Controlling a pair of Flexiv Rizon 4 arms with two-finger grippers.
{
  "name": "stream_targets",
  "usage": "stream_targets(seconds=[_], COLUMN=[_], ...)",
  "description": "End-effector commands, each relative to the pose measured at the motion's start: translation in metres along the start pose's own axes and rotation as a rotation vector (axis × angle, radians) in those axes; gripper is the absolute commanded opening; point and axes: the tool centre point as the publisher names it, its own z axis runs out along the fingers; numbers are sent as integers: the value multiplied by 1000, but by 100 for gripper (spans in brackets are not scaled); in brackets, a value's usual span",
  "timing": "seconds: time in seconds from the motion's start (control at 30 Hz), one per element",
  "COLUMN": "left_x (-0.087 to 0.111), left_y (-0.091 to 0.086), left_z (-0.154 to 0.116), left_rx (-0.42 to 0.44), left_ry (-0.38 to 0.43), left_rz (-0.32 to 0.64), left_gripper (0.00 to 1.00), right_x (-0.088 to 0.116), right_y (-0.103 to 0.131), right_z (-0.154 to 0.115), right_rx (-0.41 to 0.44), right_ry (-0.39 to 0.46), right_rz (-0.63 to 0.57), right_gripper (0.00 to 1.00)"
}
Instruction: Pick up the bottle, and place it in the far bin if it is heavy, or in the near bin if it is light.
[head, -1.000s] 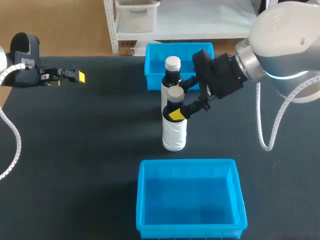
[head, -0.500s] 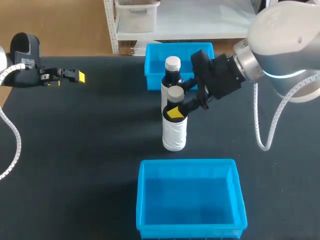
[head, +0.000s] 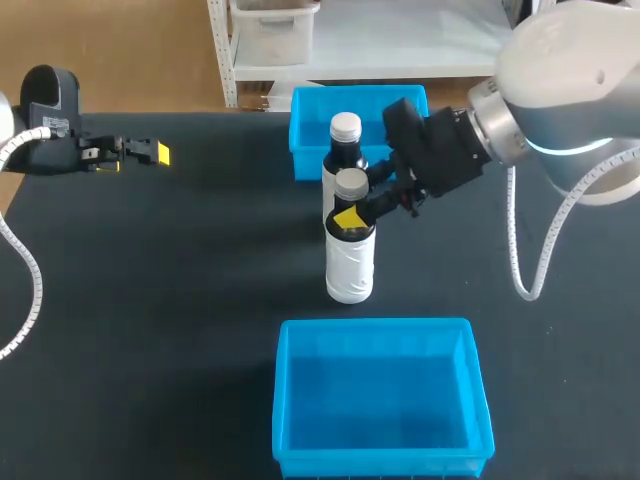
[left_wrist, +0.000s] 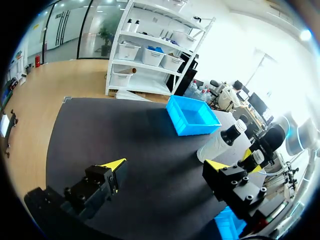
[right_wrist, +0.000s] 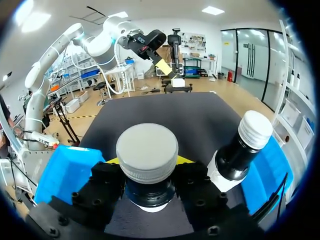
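The right gripper (head: 355, 207) is closed narrow on the neck of the bottle (head: 349, 262). Lift vertically, clear of the second bottle (head: 343, 152) just beyond it.

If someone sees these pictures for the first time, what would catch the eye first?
The right gripper clamped on the neck of the front bottle, mid-table, a second bottle just behind it. Then the bright blue near bin before them and far bin behind.

A robotics lab: left arm (head: 48, 105) and right arm (head: 565, 85) flank a black table (head: 150, 320).
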Motion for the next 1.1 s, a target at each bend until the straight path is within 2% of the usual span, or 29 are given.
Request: stream_targets(seconds=[0.03, 0.47, 1.1], left_x=[0, 0, 0], left_y=[0, 0, 0], left_z=[0, 0, 0], left_rx=[0, 0, 0], left_ry=[0, 0, 0], left_rz=[0, 0, 0], left_gripper=[100, 100, 100], right_x=[-2, -8, 2], right_y=[10, 19, 29], right_z=[-14, -63, -129], right_rx=[23, 128, 246], right_ry=[-11, -29, -5], right_rz=[-4, -6, 49], right_gripper=[0, 0, 0])
